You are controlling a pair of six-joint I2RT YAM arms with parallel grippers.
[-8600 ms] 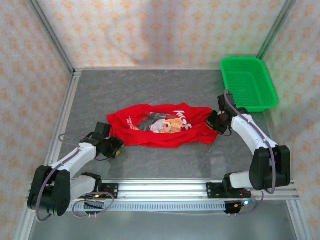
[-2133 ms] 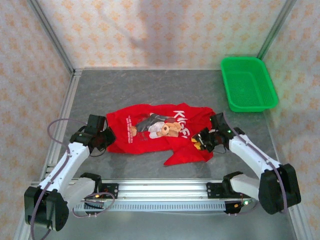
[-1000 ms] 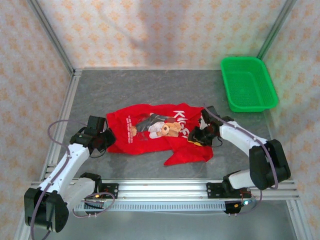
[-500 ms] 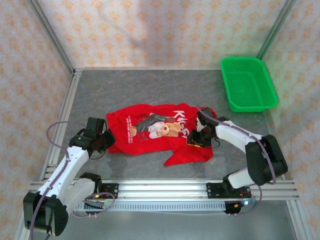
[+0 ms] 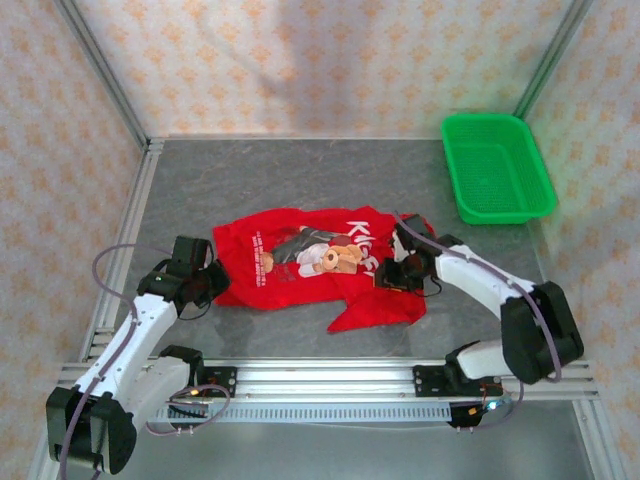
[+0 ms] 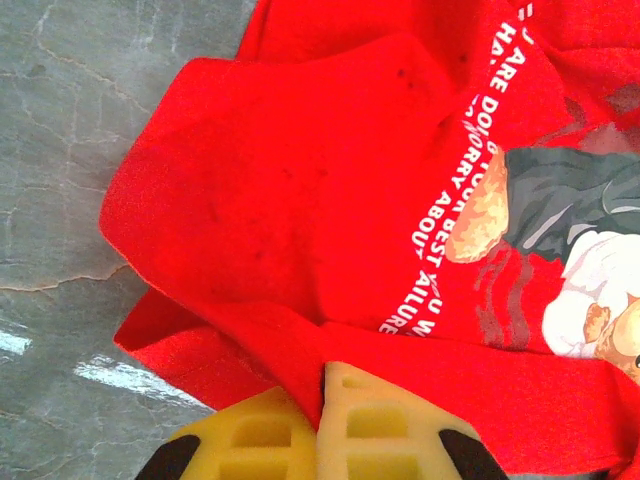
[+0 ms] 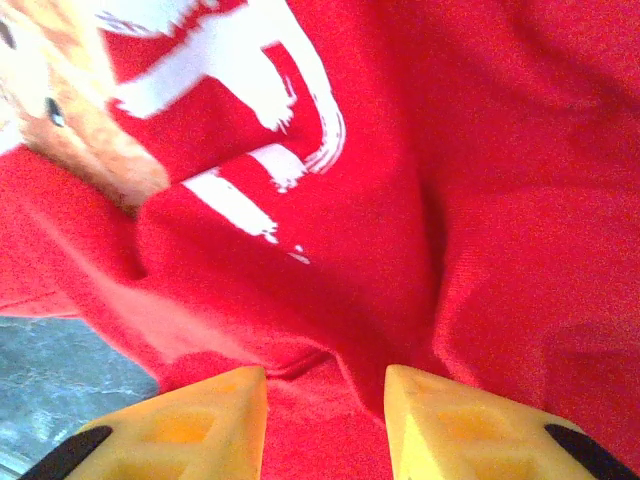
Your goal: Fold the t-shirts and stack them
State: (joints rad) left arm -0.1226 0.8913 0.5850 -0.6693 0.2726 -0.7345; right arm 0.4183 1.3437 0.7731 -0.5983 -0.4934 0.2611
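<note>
Far back on the right of the gray counter (image 5: 300, 180) sits a green basket (image 5: 497, 165). You can see its mesh bottom all over. Near the middle of the counter lies the red t-shirt (image 5: 290, 285), crumpled, with the bear picture (image 5: 335, 257) facing up. It is well apart from the basket.

From above, the left pincer (image 5: 208, 283) is at the shirt's left edge. The right pincer (image 5: 393, 272) is on the shirt's right part.

Up close, the left camera shows the left pincer's yellow pads (image 6: 380, 420) pressed together, with a fold of red cloth pinched between them. Small white words (image 6: 470, 190) run beside the bear.

The right camera shows the right pincer's pads (image 7: 200, 420) apart and loose, with a hump of red cloth between them. Big white letters (image 7: 240, 70) are just past them.

The counter looks like gray stone. Walls (image 5: 300, 60) with orange flowers stand around it. A metal rail (image 5: 330, 375) runs along the near edge.
</note>
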